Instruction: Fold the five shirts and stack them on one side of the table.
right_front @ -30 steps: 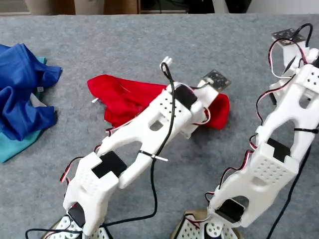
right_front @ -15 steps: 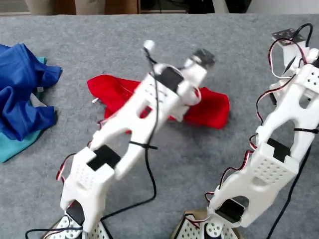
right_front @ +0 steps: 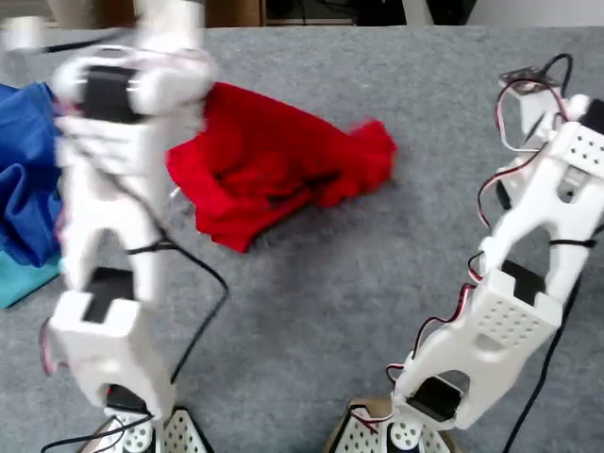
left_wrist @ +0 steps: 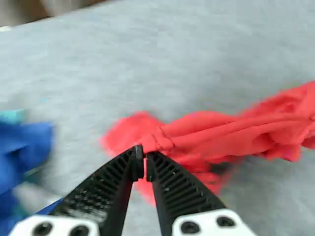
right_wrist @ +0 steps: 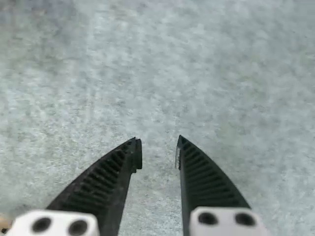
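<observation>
Left claw (left_wrist: 143, 158) – pinching red shirt (left_wrist: 219, 135)

Left arm (right_front: 113, 179) blurred; blue shirt (right_front: 24, 189) cropped.

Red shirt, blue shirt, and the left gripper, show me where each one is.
red shirt (right_front: 274, 160): high view, middle of the bunched cloth.
blue shirt (right_front: 24, 184): high view, on its broad front fold.
left gripper (left_wrist: 143, 160): left wrist view, between the fingertips pinching the red shirt.
</observation>
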`<action>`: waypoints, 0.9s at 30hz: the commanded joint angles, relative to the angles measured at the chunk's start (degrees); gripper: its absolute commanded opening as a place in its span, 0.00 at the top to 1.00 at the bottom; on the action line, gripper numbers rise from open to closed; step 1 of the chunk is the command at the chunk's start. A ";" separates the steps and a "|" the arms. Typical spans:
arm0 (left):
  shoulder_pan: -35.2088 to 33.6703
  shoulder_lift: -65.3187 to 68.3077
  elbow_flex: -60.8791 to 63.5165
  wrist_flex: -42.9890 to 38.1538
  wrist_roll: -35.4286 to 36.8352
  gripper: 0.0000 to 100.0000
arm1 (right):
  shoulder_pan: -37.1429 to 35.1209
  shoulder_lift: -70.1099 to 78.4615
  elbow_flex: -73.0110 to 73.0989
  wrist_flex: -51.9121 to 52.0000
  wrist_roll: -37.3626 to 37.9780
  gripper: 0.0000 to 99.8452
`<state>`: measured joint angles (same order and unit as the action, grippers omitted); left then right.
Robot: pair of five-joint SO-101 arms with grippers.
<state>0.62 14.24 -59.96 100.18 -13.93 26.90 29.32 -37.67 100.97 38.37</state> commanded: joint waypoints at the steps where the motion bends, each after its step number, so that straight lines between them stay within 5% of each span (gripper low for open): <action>1: -12.48 -5.58 3.87 0.62 -4.04 0.98 | -3.91 -3.21 0.84 1.05 -0.62 0.87; 13: -36.22 -5.85 32.88 -0.18 -16.26 0.98 | -30.73 -2.77 0.92 0.62 -0.26 0.87; 21: -39.56 -6.29 60.13 -13.63 -16.88 0.98 | -46.20 -1.36 0.92 -13.54 -1.41 0.87; 27: -39.91 -12.44 82.81 -28.04 -16.88 0.98 | -51.47 9.27 0.31 -20.57 -12.84 0.87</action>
<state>-38.33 7.91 13.27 78.73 -30.55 -22.07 35.47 -36.62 83.30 30.29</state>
